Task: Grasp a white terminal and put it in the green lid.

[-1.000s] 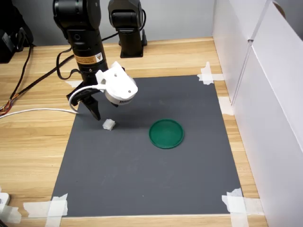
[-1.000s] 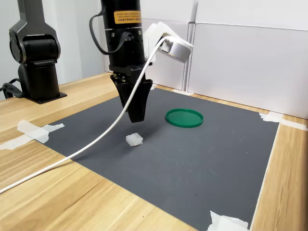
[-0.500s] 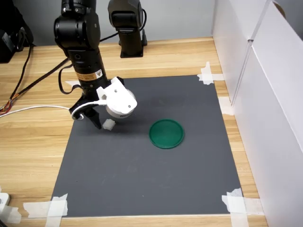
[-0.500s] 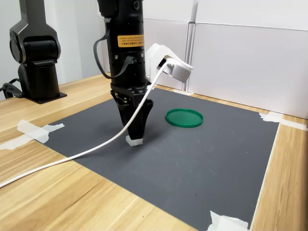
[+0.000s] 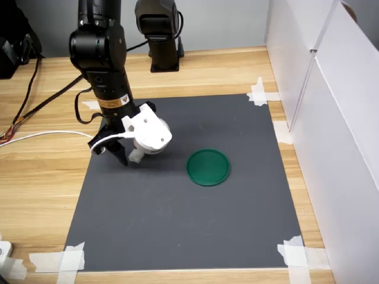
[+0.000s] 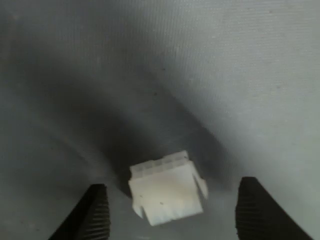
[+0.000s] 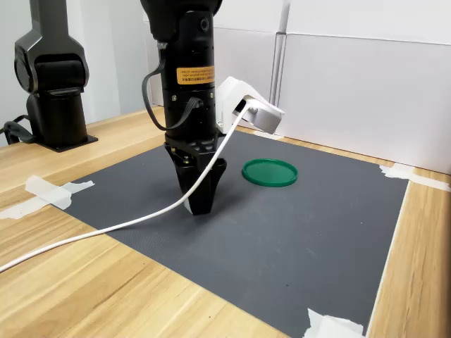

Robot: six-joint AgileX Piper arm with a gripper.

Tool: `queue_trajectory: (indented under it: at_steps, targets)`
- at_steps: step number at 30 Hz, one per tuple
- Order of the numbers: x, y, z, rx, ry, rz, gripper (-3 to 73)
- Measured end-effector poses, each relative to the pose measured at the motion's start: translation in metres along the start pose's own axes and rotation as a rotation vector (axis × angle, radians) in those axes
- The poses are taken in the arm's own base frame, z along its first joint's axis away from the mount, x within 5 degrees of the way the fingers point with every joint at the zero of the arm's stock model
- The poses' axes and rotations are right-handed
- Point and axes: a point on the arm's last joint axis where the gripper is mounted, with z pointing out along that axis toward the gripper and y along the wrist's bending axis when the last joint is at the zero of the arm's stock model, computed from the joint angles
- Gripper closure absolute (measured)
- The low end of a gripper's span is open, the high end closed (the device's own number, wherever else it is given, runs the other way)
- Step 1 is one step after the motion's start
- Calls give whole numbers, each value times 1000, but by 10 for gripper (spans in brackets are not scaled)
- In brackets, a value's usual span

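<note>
Now we have the gripper [image 6: 170, 212] down at the mat [image 5: 195, 225], jaws spread wide, gripping nothing; the white terminal [image 6: 166, 189] sits between them, untouched on both sides; the grasp is not yet made, and the green lid [image 5: 208, 167] waits empty, well apart.

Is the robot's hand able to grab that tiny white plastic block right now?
Probably yes. In the wrist view the tiny white plastic block sits on the dark grey mat between the two open black fingers of the hand, with nothing blocking it.
</note>
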Motion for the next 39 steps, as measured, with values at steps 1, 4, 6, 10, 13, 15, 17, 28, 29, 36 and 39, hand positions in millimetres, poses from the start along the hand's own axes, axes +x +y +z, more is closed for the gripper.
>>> queue_trajectory:
  at_steps: [1, 4, 6, 10, 13, 15, 17, 28, 29, 36, 39]
  targets:
    - [0, 0, 0, 3, -2, 0, 76]
    - [-1, -1, 1, 11, -7, -1, 76]
    - [-1, -2, 2, 9, -5, 0, 76]
    - [-1, -2, 9, -10, 7, 1, 76]
    - [-1, -2, 9, -12, 8, 1, 76]
    - [-1, -2, 9, -14, 9, 1, 76]
    - [-1, -2, 9, -14, 9, 1, 76]
    - [0, 0, 9, -39, 17, 9, 246]
    - [0, 0, 9, -41, 17, 12, 290]
    - [-3, 1, -14, 5, -42, 35, 370]
    - [-4, 2, -25, 19, -70, 45, 370]
